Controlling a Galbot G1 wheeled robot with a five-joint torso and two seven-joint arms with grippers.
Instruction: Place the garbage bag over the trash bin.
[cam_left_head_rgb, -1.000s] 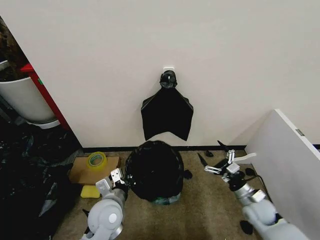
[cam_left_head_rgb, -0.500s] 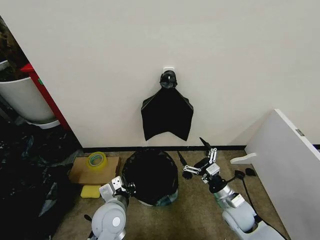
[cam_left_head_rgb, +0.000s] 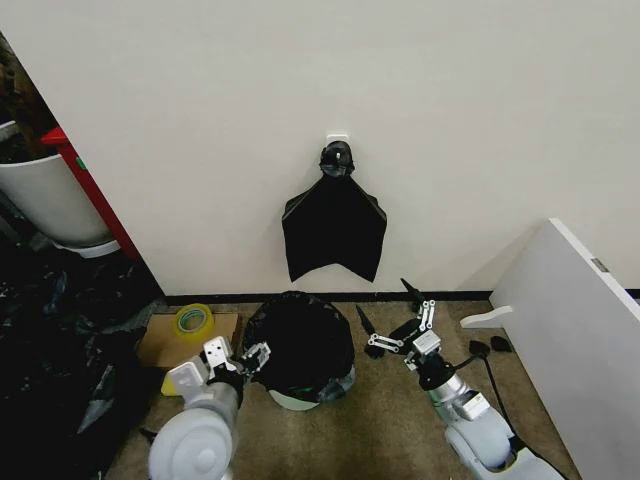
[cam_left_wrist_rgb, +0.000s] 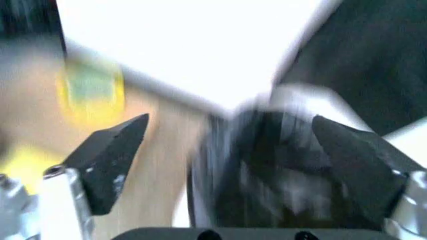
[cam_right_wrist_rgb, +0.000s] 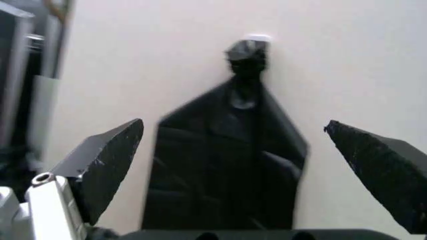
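On the carpet below the wall, the garbage bag (cam_left_head_rgb: 300, 340) is lying draped over the trash bin (cam_left_head_rgb: 296, 398), whose cream base is peeking out beneath. The left gripper (cam_left_head_rgb: 243, 360) is hanging at the bag's left edge with fingers spread, grasping nothing. The right gripper (cam_left_head_rgb: 392, 322) is hovering just right of the bin, also released. With nothing pinching the plastic, the loose film is likely risking slipping off the rim.

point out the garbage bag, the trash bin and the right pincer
garbage bag (cam_left_head_rgb: 300, 340), head view, on its black top over the bin
trash bin (cam_left_head_rgb: 292, 400), head view, on its bare cream wall
right pincer (cam_left_head_rgb: 393, 320), head view, midway between open fingertips
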